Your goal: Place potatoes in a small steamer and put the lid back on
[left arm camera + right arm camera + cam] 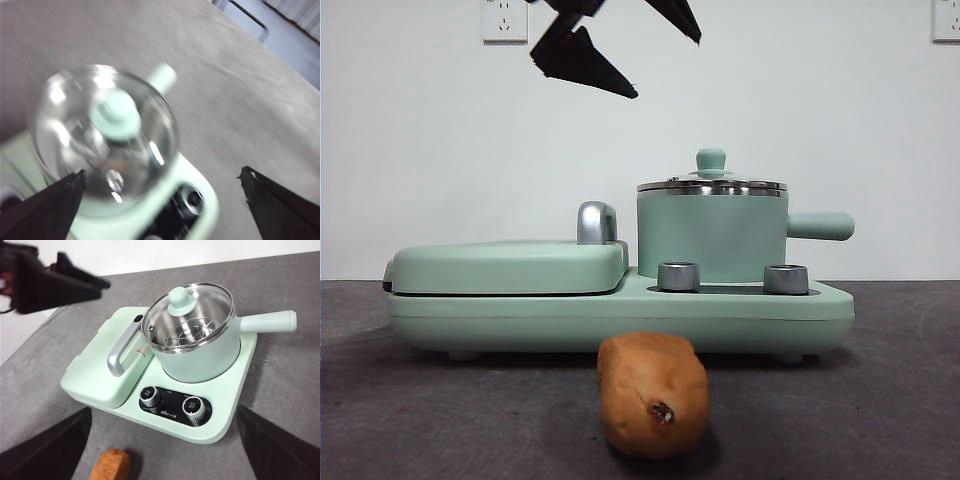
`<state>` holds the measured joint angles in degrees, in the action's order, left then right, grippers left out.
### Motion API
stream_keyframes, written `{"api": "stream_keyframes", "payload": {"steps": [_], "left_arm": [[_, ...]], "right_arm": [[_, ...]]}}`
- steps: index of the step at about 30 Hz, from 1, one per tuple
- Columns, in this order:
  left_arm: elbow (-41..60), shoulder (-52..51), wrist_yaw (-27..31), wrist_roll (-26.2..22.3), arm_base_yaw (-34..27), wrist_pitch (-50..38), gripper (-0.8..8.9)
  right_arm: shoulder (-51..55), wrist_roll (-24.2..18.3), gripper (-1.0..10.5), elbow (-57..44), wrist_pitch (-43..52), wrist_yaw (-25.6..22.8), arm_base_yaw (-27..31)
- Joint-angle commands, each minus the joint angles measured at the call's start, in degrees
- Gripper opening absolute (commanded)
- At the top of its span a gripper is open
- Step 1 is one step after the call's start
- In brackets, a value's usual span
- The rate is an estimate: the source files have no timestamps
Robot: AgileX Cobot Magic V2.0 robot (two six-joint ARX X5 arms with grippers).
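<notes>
Left gripper [620, 55] above lid [711, 184]

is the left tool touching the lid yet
Apart. In the front view the left tool hangs high above the lid with bare wall between them; the left wrist view shows its jaws open, with the lid lying between and beyond them.
</notes>
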<state>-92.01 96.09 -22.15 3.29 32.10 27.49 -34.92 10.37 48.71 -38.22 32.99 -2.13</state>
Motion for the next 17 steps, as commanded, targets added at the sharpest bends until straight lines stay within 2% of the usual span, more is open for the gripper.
{"api": "stream_keyframes", "payload": {"steps": [1, 5, 14, 17], "left_arm": [[-1.7, 2.3, 3.0, -1.3, 0.6, -4.6, 4.99], [-1.7, 3.7, 6.6, -1.4, 0.5, -8.5, 4.96], [-1.7, 6.9, 6.8, -2.4, 1.7, -14.9, 4.87], [-1.7, 8.6, 7.8, -3.3, 2.8, -16.9, 4.51]], "right_arm": [[-0.2, 0.1, 4.6, 0.9, 0.4, 0.2, 0.0], [-0.2, 0.1, 4.6, 0.9, 0.4, 0.2, 0.0], [-0.2, 0.1, 4.6, 0.9, 0.4, 0.2, 0.0], [-0.2, 0.1, 4.6, 0.9, 0.5, 0.2, 0.0]]}}
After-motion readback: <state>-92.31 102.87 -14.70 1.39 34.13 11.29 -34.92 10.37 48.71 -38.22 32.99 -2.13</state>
